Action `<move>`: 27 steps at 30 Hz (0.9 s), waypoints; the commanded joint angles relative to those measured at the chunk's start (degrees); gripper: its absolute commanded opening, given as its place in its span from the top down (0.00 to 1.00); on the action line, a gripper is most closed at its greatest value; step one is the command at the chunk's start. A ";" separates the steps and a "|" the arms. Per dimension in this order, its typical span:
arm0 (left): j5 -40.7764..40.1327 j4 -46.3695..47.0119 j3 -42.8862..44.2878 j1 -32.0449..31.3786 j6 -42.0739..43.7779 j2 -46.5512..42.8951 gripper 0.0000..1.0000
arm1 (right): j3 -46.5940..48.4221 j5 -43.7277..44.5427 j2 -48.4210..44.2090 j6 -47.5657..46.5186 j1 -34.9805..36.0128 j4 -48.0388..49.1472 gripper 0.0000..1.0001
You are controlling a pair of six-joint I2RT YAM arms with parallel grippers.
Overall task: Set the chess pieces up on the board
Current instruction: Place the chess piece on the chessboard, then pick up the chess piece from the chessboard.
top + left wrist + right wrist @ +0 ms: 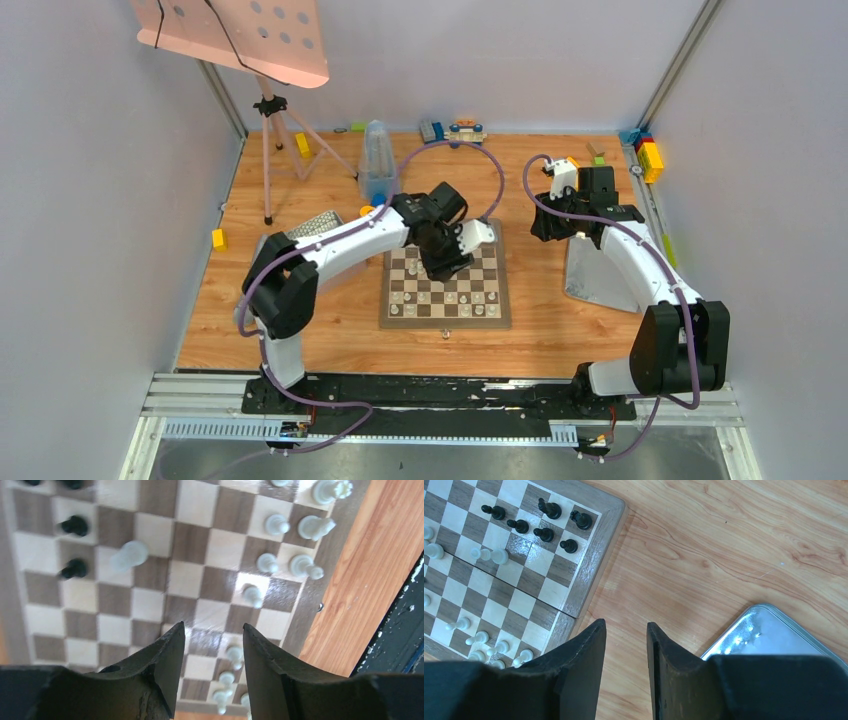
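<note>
L jaws part-open, empty, over board (185, 580); white piece (129, 555) ahead; R jaws apart, empty

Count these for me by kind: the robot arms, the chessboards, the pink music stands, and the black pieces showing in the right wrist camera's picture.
Robot arms: 2 (left arm, right arm)
Chessboard: 1
Pink music stand: 1
Black pieces, right wrist view: 6
Total: 10

blurred white piece (129, 555), tray (769, 635) cut off
</note>
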 commanded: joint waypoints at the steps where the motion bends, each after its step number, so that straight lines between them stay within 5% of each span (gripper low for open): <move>1: -1.20 -0.07 0.77 4.12 -1.81 -6.81 0.46 | 2.37 -0.98 0.42 -0.54 0.07 -0.03 0.64; 8: -5.34 -1.43 0.99 8.74 -2.69 -6.88 0.47 | 2.46 -1.07 0.76 -0.54 0.09 -0.08 0.64; 27: -1.77 -3.44 2.73 9.04 -2.43 0.40 0.50 | 2.46 -0.85 0.95 -0.58 0.06 -0.20 0.64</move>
